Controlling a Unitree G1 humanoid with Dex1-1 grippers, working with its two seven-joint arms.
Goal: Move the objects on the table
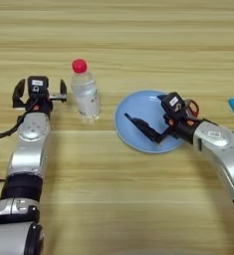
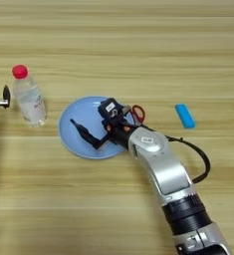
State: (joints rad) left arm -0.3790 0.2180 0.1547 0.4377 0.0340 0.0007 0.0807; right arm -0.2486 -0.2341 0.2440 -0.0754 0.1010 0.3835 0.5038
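Blue plate [image 1: 138, 117] on worktop [image 1: 138, 199] — carried right pincer [image 2: 86, 133], fingers spread, and scissors [image 2: 138, 113] at rim. Left pincer [image 1: 39, 94] spread beside bottle [image 1: 85, 92] — clear contents.

A staged test bench, most likely a robot lab: a bare wooden tabletop [image 1: 138, 30] fills the view (no walls or furniture show), with two silver robot arms [image 1: 29, 149] reaching over it.

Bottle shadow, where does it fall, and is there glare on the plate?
Left eye view: the bottle throws only a faint, soft shadow at its base on the table; right eye view: the plate shows no bright glare spot.
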